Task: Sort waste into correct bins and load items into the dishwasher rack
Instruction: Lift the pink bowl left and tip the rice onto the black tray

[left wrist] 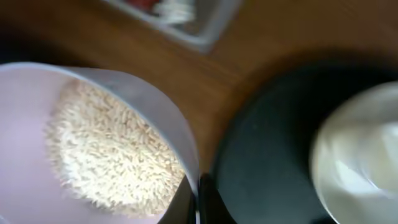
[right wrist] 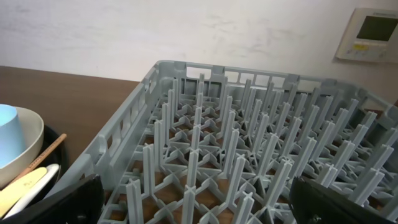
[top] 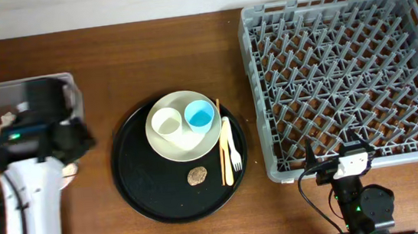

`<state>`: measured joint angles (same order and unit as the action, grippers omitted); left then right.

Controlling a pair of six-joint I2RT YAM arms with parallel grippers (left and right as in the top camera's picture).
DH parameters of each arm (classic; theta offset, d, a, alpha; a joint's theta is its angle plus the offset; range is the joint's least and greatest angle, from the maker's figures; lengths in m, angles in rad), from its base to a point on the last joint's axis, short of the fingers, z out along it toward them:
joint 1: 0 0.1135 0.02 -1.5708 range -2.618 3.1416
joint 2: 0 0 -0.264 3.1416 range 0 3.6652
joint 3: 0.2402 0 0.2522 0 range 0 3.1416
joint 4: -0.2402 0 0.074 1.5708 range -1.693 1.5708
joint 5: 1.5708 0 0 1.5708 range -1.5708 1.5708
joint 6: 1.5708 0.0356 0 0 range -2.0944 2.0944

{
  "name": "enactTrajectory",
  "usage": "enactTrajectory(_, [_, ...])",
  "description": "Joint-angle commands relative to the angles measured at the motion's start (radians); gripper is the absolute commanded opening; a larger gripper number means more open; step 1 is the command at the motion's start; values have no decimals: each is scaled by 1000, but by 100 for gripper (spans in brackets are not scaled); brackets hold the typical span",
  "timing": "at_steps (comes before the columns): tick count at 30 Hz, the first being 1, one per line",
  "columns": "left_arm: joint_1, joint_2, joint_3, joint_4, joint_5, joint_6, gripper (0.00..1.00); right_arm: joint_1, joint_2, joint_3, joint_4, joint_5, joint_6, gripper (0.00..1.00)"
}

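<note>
Our left gripper (left wrist: 198, 202) pinches the pink bowl (left wrist: 25, 124) by its rim, nine o'clock of the tray (top: 134, 178), to tip rice (left wrist: 112, 155). Our right gripper (right wrist: 196, 202) hangs parted.

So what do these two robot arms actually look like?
The left arm has a white tube-like segment topped by bulky black housings, with a tiny green light and thin black cables. The right arm is mostly black, with a white block near its claw, a looping black cable and a green light too. That claw's fingers are flat and black.
</note>
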<state>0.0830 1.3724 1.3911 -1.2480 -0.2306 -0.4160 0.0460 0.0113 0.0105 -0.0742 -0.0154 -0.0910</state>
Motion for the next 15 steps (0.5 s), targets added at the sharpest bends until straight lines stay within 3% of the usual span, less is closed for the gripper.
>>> enactTrajectory(1, [211, -24, 17, 1, 128, 111, 1, 6, -6, -5, -5, 2, -6, 98])
enactTrajectory(5, [530, -24, 14, 5, 282, 127, 0, 6, -6, -5, -5, 2, -6, 98])
enactTrajectory(11, [714, 116, -3, 60, 321, 135, 1, 6, -6, -5, -5, 2, -6, 98])
enactTrajectory(15, [828, 239, -3, 113, 490, 228, 0, 6, -6, -5, -5, 2, -6, 98])
